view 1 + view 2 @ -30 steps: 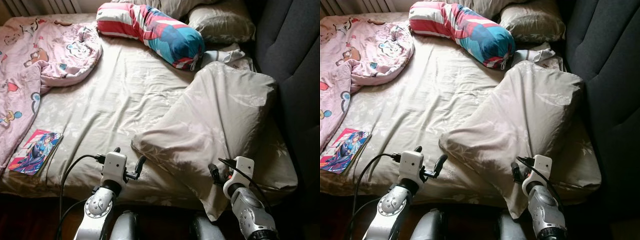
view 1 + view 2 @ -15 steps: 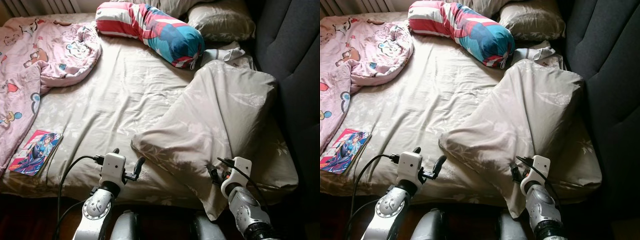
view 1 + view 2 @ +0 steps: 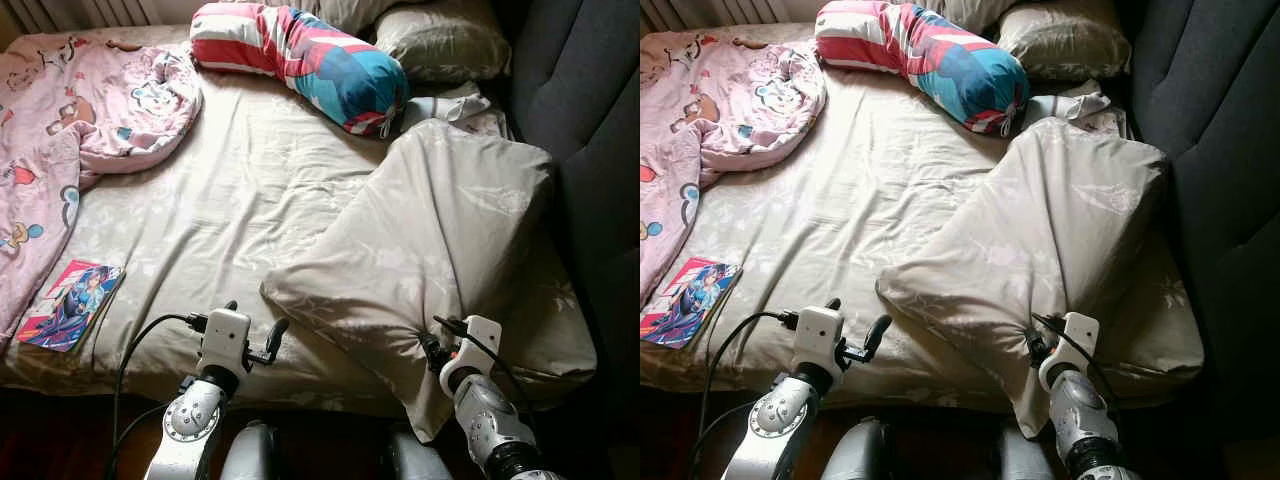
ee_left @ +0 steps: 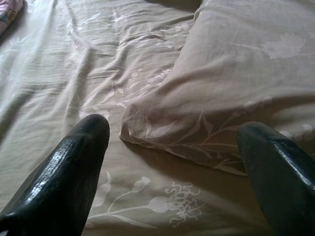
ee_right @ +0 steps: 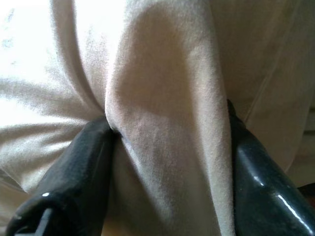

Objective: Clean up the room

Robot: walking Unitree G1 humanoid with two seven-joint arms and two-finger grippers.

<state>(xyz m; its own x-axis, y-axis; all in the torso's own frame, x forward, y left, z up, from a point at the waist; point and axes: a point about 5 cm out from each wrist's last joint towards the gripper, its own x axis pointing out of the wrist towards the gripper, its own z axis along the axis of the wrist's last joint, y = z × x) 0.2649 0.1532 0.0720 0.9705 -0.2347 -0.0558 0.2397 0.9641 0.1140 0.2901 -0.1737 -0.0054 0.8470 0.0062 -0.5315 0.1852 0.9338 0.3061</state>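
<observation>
A large beige pillow [image 3: 440, 240] lies slanted across the right side of the bed. At the pillow's near edge my right gripper [image 3: 432, 350] is open around a fold of its cover [image 5: 162, 123], which bunches between both black fingers [image 5: 83, 167]. My left gripper [image 3: 254, 322] hovers open over the sheet by the pillow's near-left corner [image 4: 147, 128], with nothing between its fingers [image 4: 78, 162]. On the bed's near-left corner rests a colourful book [image 3: 70, 303].
A pink cartoon blanket [image 3: 70, 120] is crumpled at the far left. A striped red, white and blue bolster [image 3: 310, 60] and another beige pillow [image 3: 440, 45] sit at the head. A dark padded headboard [image 3: 590, 120] runs along the right. The sheet's middle [image 3: 230, 190] is bare.
My right gripper has pressed slightly deeper into the pillow's near edge, and the cover gathers more around it. The left arm has hardly moved.
</observation>
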